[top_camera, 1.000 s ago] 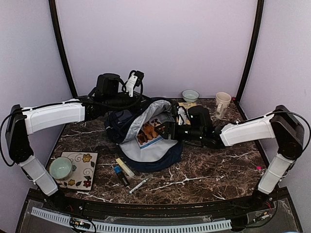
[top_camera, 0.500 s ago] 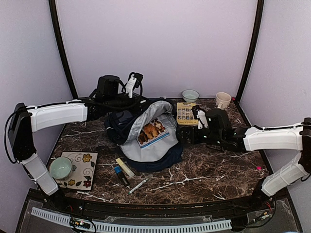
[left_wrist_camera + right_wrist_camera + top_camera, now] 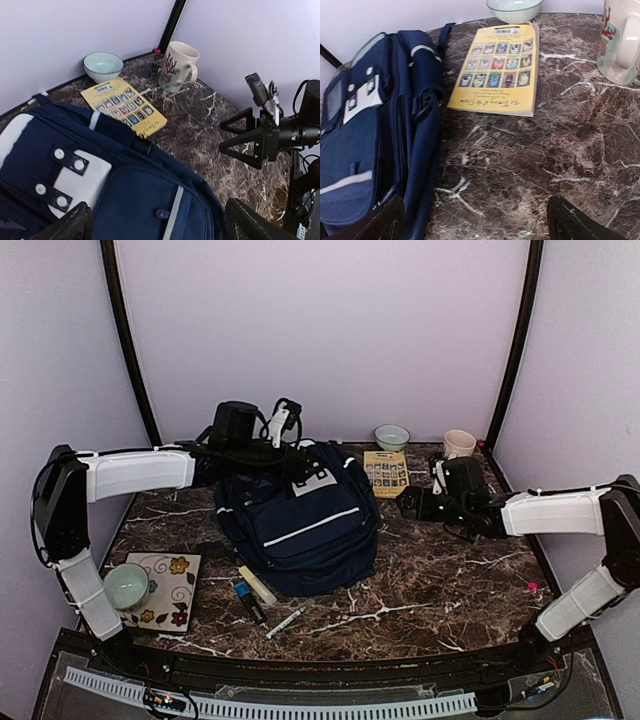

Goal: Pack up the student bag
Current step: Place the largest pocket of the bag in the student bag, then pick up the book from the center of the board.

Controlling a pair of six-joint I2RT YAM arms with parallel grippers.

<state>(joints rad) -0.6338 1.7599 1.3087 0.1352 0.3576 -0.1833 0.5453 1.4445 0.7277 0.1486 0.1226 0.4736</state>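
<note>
Both grippers stand spread wide and hold nothing. The left gripper (image 3: 156, 215) is over the far end of the student bag (image 3: 262, 508), its fingers (image 3: 67, 226) framing the front pocket (image 3: 140, 200) in the wrist view. The right gripper (image 3: 475, 212) is over the bare marble table (image 3: 430, 580) to the bag's right, apart from it. The bag lies flat mid-table, pocket side up, white patch (image 3: 318, 480) toward the back wall. A yellow book (image 3: 385, 472) lies just beside its far right corner, with a pale bowl (image 3: 391, 436) and a mug (image 3: 459, 445) behind. Pens (image 3: 257, 586) lie at its near edge, left of them a floral tile (image 3: 172, 590) bearing a second bowl (image 3: 127, 585).
</note>
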